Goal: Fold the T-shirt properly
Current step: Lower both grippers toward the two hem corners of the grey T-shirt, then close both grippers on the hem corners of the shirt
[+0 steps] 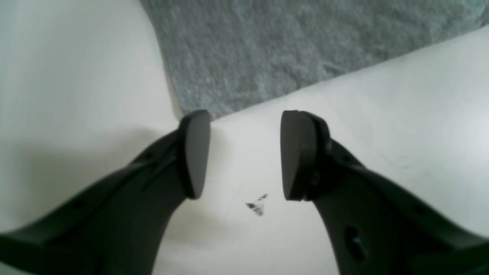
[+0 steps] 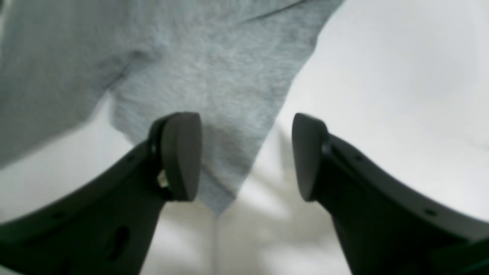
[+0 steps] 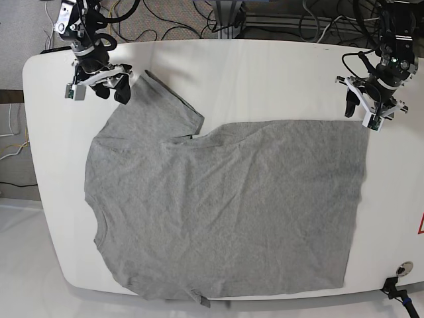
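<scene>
White table (image 3: pixel 265 73): T-shirt (image 3: pixel 232 212) flat; both jaws agape, empty.

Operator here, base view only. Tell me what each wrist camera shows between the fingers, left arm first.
Observer: The left gripper is open, with bare white table between its fingers; a corner of the T-shirt lies just past the fingertips.
Operator: Now the right one.
Observer: The right gripper is open too. A pointed tip of grey fabric, seemingly a sleeve corner, runs down between its fingers, closer to the one on the picture's left.
Operator: Report anything on the table I would miss.
Observer: A small dark smudge marks the tabletop under the left gripper.
</scene>
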### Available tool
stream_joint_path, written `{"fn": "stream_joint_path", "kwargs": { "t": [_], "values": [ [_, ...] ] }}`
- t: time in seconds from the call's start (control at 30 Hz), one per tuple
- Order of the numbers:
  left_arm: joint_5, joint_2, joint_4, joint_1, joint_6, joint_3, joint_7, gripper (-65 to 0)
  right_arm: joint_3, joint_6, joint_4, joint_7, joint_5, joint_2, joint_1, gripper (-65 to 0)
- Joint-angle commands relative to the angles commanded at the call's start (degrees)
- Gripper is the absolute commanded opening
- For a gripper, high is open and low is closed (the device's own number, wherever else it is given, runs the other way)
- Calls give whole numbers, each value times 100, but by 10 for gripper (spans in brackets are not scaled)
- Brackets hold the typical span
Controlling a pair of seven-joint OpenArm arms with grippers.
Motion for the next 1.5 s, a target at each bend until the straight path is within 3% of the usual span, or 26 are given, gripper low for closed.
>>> {"fn": "stream_joint_path", "kwargs": {
  "t": [0.07, 0.33, 0.57, 0.8, 1.0, 1.43, 1.5],
  "values": [
    [0, 132, 0, 0, -35, -185, 0, -371, 0, 0, -9, 0, 360, 9, -123, -284],
    [18, 756, -255, -352, -826, -1090, 9, -324, -70, 0, -791, -18, 1345, 9, -281, -285],
    [9, 1011, -800, -607, -1292, -1829, 9, -324, -53, 9, -1231, -765, 1688, -9, -18, -287],
    [9, 1011, -1240, -774, -1310, -2040, 9, -324, -62, 0, -1292, -1327, 1679, -211, 290, -287],
    [0, 1011, -1319, -800, -1424, -2101, 9, -324, -62, -26, -1301, -1363, 1670, -334, 501, -287],
    [0, 1002, -1319, -809, -1424, -2110, 9, -324, -70, -9, -1811, -1565, 1662, -334, 1037, -290],
    [0, 1002, -1319, -809, -1424, -2110, 9, -324, -70, -9, -1802, -1565, 1662, -334, 1037, -337]
  ]
}}
